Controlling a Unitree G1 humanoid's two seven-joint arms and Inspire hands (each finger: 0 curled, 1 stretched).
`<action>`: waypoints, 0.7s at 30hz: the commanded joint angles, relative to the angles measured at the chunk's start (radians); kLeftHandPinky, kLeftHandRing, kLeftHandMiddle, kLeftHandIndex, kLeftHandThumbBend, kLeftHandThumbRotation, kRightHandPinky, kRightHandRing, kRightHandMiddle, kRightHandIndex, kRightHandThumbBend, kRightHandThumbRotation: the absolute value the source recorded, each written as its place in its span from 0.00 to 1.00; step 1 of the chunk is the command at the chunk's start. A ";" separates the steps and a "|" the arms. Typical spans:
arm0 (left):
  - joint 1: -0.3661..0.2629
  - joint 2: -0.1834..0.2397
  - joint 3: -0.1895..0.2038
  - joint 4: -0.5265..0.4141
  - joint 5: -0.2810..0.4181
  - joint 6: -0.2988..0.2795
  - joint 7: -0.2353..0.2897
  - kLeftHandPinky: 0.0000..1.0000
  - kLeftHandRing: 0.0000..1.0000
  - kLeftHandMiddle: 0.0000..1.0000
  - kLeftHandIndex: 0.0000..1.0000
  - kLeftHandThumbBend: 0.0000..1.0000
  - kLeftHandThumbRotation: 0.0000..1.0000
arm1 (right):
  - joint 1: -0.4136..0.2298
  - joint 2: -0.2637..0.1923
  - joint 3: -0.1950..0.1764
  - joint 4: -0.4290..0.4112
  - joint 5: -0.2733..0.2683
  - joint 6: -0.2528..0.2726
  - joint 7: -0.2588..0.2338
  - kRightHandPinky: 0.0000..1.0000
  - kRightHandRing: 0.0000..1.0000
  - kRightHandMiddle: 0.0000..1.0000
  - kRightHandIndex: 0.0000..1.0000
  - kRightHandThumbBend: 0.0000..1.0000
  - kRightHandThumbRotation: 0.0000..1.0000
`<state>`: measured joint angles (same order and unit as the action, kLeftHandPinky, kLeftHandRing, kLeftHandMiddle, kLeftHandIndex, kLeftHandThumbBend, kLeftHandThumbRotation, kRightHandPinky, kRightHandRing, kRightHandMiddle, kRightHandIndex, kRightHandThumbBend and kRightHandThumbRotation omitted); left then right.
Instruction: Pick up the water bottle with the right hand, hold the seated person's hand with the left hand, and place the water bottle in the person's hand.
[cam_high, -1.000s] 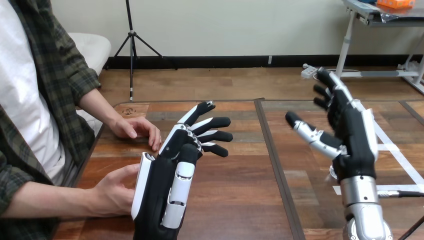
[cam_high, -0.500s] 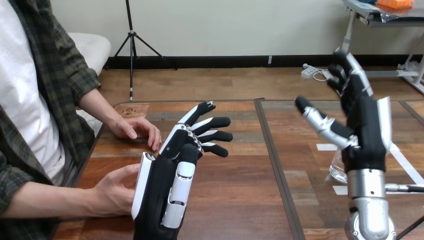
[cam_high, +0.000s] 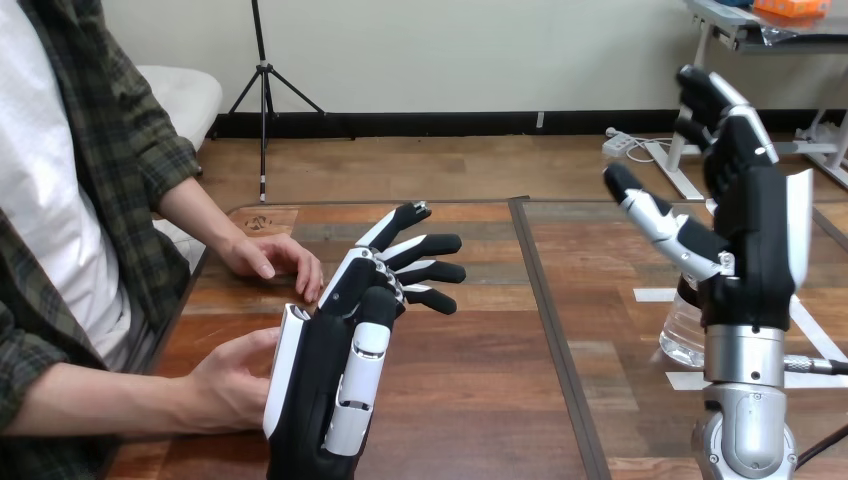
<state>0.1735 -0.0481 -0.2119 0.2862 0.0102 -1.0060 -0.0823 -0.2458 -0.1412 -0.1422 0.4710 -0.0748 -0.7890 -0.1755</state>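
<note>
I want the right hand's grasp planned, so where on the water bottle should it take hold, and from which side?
Probably the clear body of the water bottle, coming from the robot's side: it stands upright on the table just behind the open right hand, so fingers and thumb can wrap its round sides. Its top is hidden.

My left hand (cam_high: 335, 370) and right hand (cam_high: 752, 240) are black with white shells (fingers (cam_high: 435, 245) banded black-and-white), my right forearm (cam_high: 742, 355) silver

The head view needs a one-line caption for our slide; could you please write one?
Open right hand upright beside the water bottle; open left hand beside the person's nearer hand.
</note>
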 joint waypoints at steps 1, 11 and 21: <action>-0.058 -0.021 0.008 0.002 0.002 0.002 0.003 0.54 0.66 0.74 0.84 0.34 1.00 | -0.050 0.007 -0.034 -0.001 -0.013 -0.003 -0.051 0.84 0.90 0.88 0.81 0.62 0.00; -0.061 -0.020 0.009 0.009 0.003 -0.008 0.005 0.54 0.66 0.74 0.84 0.33 1.00 | -0.070 -0.011 -0.053 0.047 -0.035 0.055 -0.113 0.91 0.93 0.90 0.82 0.62 0.00; -0.058 -0.018 0.006 0.005 -0.012 -0.003 -0.002 0.54 0.66 0.74 0.83 0.34 0.99 | -0.091 -0.041 -0.063 0.115 -0.053 0.083 -0.144 0.95 0.95 0.92 0.85 0.63 0.00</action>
<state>0.1733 -0.0482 -0.2121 0.2877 0.0049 -1.0043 -0.0817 -0.2537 -0.1497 -0.2010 0.5551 -0.1005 -0.7138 -0.3052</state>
